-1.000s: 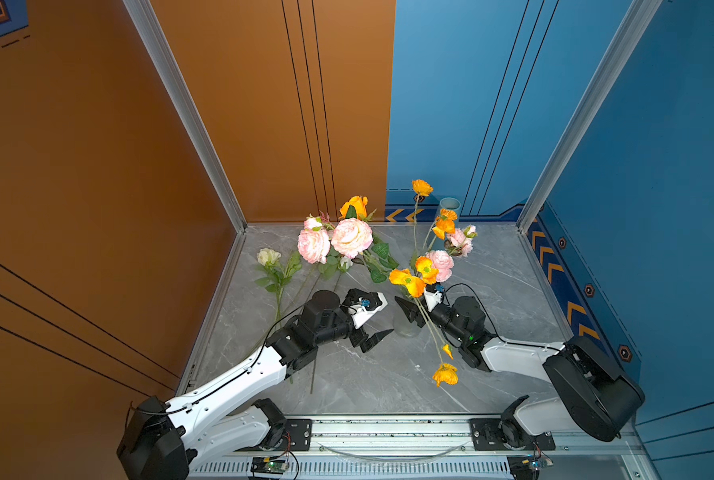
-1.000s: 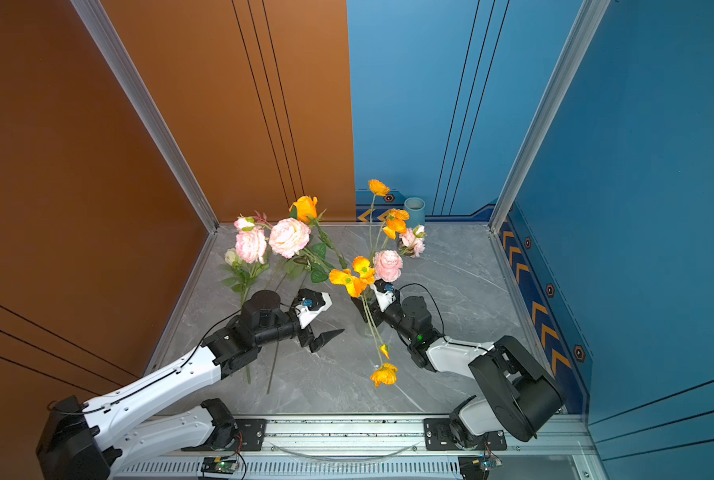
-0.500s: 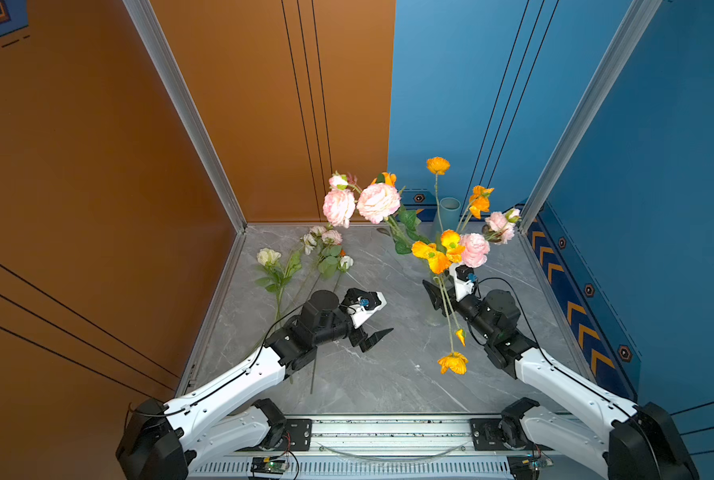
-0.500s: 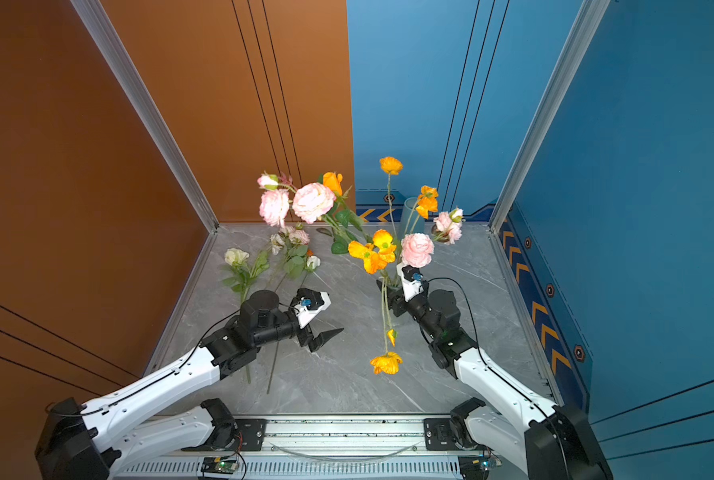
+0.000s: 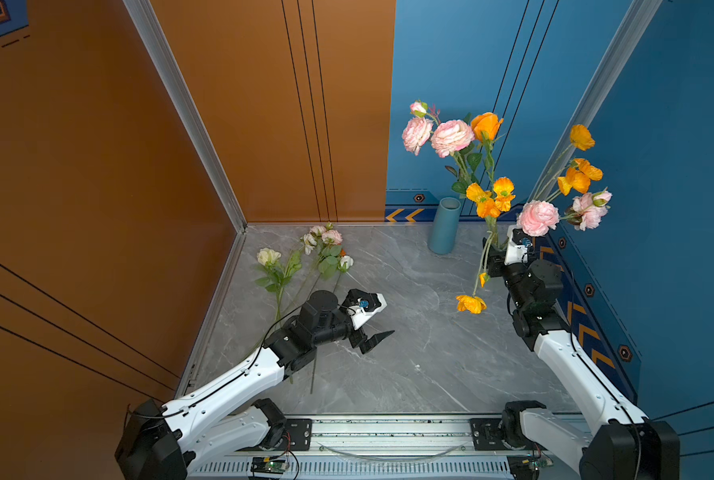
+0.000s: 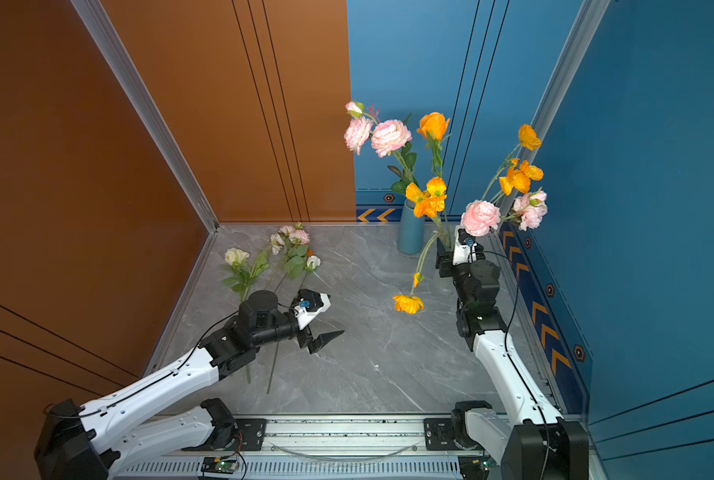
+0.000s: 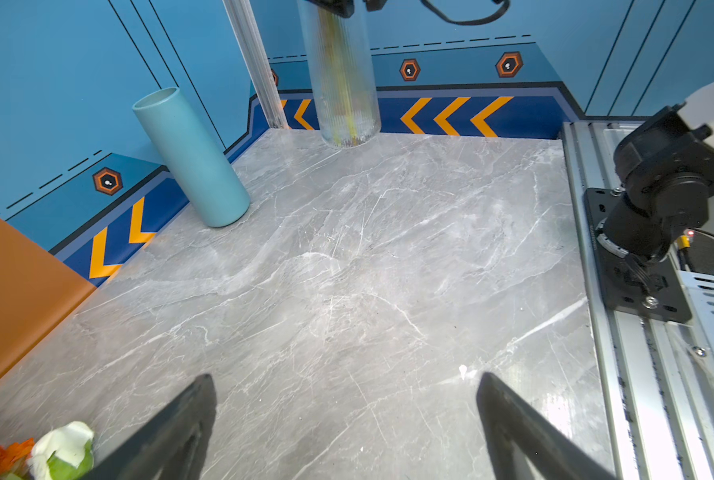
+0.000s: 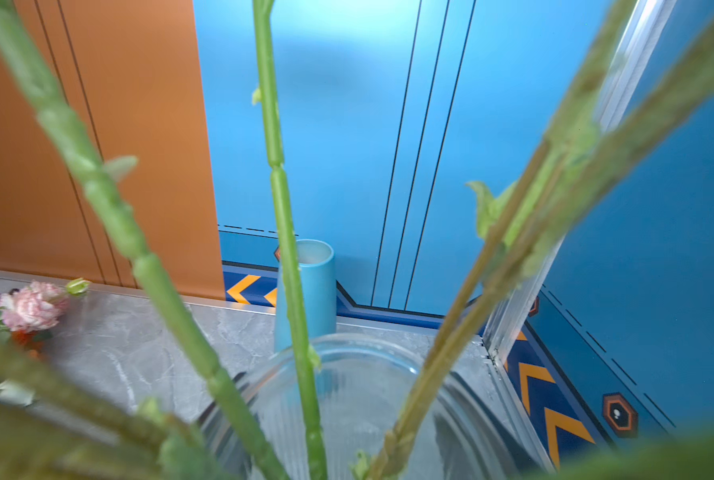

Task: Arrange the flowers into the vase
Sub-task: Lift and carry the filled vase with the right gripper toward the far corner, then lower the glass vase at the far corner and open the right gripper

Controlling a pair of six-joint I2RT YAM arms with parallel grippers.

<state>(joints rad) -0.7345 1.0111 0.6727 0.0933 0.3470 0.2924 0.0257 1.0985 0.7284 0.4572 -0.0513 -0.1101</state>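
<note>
left gripper (image 7: pixel 345 377) agape, low; right gripper (image 5: pixel 497 254) clamped

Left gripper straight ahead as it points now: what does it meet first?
Probably the bare table, as the open left gripper seems angled down; if it runs level, the clear glass vase far ahead. Depth is unclear.

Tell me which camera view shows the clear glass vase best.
The left wrist view: the clear glass vase shows its ribbed wall and base, with flower stems inside; only the rim is hidden. The right wrist view shows just the blurred rim. In both top views it is hard to see among the stems.
</note>
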